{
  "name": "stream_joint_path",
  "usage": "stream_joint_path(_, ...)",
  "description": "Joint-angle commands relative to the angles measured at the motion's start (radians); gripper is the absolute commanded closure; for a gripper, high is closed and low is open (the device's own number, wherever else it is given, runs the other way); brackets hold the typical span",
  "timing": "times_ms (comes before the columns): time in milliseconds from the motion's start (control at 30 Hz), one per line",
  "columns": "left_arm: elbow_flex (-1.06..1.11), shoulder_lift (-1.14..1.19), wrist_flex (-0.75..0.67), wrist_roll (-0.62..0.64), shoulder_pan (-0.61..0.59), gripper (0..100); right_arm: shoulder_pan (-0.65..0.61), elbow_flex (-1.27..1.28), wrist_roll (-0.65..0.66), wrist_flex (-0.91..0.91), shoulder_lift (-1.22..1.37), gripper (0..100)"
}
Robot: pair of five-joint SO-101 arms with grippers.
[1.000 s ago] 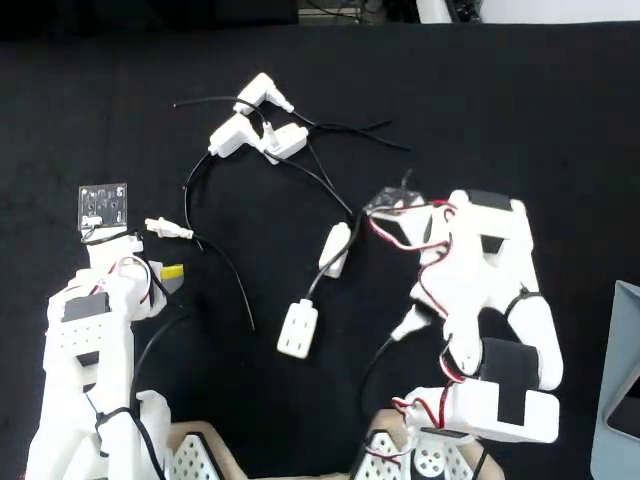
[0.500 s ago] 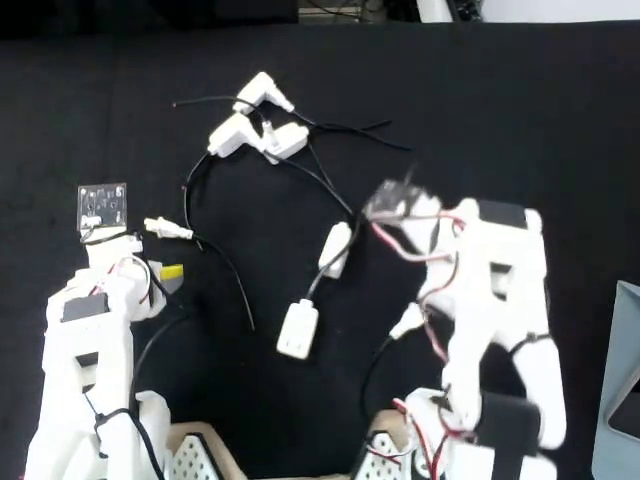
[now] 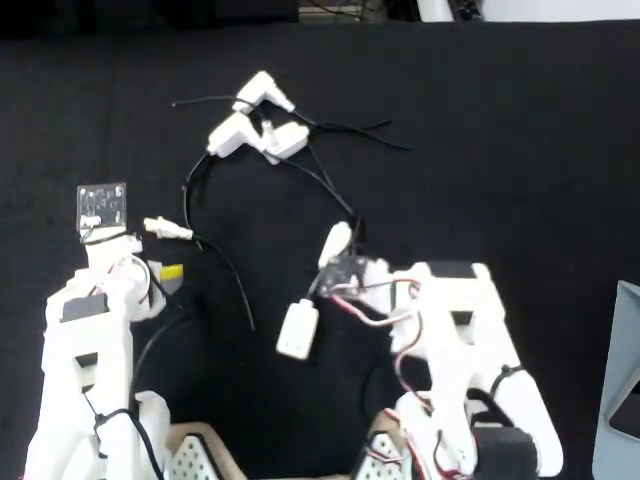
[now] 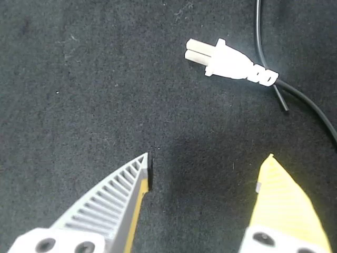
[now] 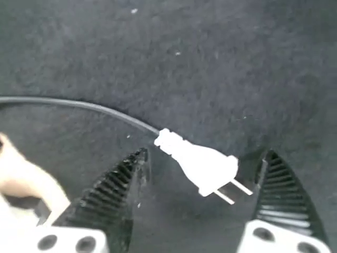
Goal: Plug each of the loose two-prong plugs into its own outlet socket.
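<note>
Plug (image 5: 202, 168), white, two-pronged, lying on the black tabletop (image 3: 520, 120) between the wide-spread jaws of the right tool (image 5: 205, 154), not gripped, its black cord (image 5: 79, 105) trailing away. In the high view, at centre frame, with a white outlet socket (image 3: 298, 328) just lower left. Left tool (image 4: 208, 156) at lower left of frame, likewise wide, holding nothing; second plug (image 4: 229, 59) lying just beyond its tips.

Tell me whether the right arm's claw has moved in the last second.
Yes. The right claw swung left, closer to the white rectangular outlet socket.
</note>
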Motion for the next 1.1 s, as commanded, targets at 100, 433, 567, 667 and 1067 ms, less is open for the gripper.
stream_joint_path(100, -0.005, -0.012, -0.018, 0.002, -0.002, 68, -0.011, -0.01, 0.008, -0.075, 0.108, 68.8)
stream_joint_path(433, -0.005, -0.011, -0.018, 0.002, -0.002, 68, -0.008, -0.176, -0.041, -0.091, 0.377, 93.9)
stream_joint_path(567, -0.005, -0.011, -0.018, 0.002, -0.002, 68, 0.02, -0.205, -0.049, -0.086, 0.351, 98.2)
stream_joint_path(667, -0.005, -0.011, -0.018, 0.002, -0.002, 68, 0.052, -0.255, -0.095, -0.021, 0.292, 98.7)
stream_joint_path(1067, -0.005, -0.011, -0.018, 0.002, -0.002, 68, 0.149, -0.515, -0.493, 0.233, 0.18, 98.7)
